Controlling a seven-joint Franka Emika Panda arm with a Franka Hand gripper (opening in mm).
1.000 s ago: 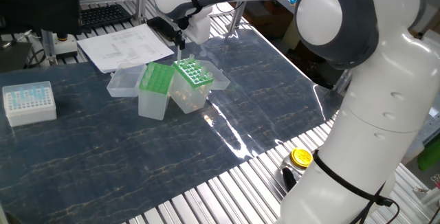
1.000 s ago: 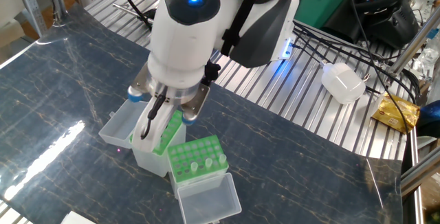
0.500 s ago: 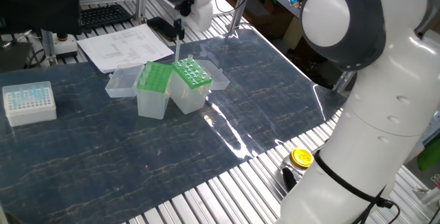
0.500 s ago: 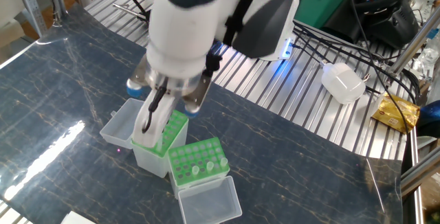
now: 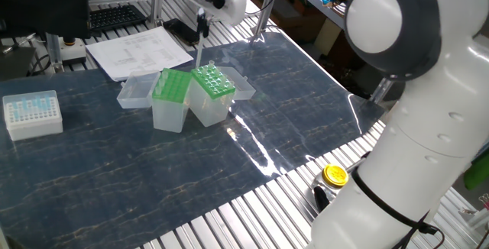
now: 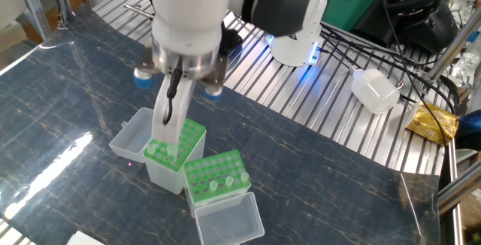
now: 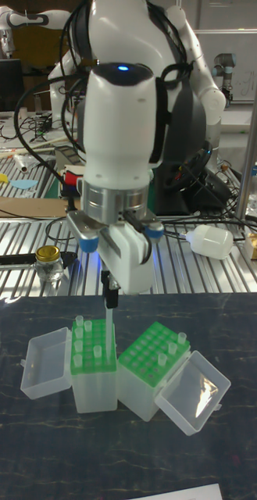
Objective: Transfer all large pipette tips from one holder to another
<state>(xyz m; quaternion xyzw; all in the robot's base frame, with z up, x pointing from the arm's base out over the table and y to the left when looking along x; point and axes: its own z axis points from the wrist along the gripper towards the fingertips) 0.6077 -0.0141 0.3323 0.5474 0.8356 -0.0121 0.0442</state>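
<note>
My gripper hangs above the two green-topped boxes, shut on one large pipette tip that points straight down. The tip's end hovers just over the near edge of the narrower, taller holder, which carries several upright tips. The wider holder stands tilted against it, with a few tips left in its green grid.
Each holder's clear lid lies open beside it. A white box of pale-blue tips sits at the table's left, papers behind it. A yellow-capped jar rests on the slatted edge.
The gripper has risen straight up from over the narrower holder's grid, lifting the tip clear of the boxes. The boxes have not moved.
</note>
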